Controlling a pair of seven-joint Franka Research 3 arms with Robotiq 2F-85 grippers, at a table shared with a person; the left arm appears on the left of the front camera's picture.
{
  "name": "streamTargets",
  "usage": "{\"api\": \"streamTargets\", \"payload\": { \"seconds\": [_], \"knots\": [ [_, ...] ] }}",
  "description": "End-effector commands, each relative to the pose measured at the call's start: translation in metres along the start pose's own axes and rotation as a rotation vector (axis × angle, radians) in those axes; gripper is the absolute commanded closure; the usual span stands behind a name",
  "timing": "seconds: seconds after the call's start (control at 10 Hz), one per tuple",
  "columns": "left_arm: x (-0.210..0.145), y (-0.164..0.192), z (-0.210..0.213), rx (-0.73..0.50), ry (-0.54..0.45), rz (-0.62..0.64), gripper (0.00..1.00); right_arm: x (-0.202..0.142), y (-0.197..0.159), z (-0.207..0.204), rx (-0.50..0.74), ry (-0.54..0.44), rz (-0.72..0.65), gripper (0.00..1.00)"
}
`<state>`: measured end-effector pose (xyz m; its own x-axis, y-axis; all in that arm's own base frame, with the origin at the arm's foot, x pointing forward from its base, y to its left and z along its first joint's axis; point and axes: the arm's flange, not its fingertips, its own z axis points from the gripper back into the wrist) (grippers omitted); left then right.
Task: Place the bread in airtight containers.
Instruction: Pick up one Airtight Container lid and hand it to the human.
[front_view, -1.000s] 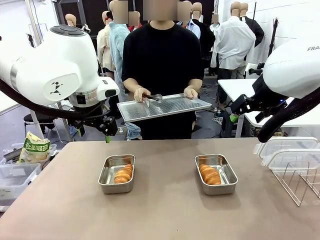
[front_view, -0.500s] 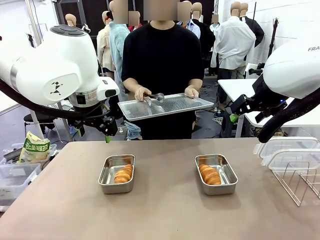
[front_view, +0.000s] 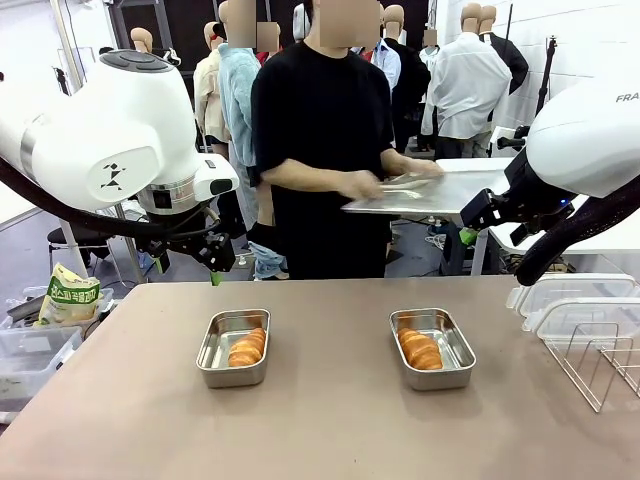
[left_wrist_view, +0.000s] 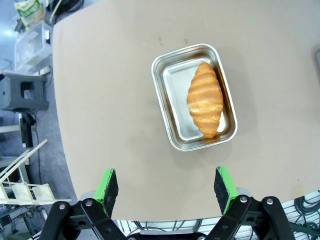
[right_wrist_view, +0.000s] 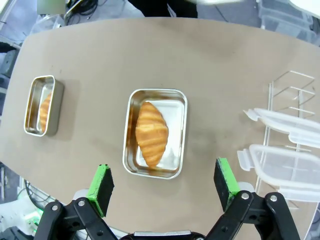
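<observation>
On the table, both croissants lie in tubs. Left gripper and right gripper: jaws spread, empty. Take a lid by its edge; seat it level.

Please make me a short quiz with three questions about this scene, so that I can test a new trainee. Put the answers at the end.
1. True or false: a croissant lies in the left tub and another croissant in the right tub.
2. Where are the clear lids? A) snapped on the tubs; B) at the wire rack, off the tubs; C) stacked under the tubs.
3. Are the left gripper and the right gripper open or shut?
Key: 1 true; 2 B; 3 both open.
</observation>
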<state>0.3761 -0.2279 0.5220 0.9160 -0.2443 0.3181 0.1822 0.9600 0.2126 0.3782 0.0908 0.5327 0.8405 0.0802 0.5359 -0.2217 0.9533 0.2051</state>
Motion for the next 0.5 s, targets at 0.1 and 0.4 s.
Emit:
{"api": "streamTargets", "payload": {
  "seconds": [0.1, 0.4],
  "knots": [
    [0.002, 0.001, 0.001, 0.001, 0.007, -0.002, 0.0, 0.003, -0.02, 0.01, 0.035, 0.031, 0.106, 0.0],
    [0.002, 0.001, 0.001, 0.001, 0.007, -0.002, 0.0, 0.009, -0.079, 0.03, 0.129, 0.139, 0.387, 0.0]
  ]
}}
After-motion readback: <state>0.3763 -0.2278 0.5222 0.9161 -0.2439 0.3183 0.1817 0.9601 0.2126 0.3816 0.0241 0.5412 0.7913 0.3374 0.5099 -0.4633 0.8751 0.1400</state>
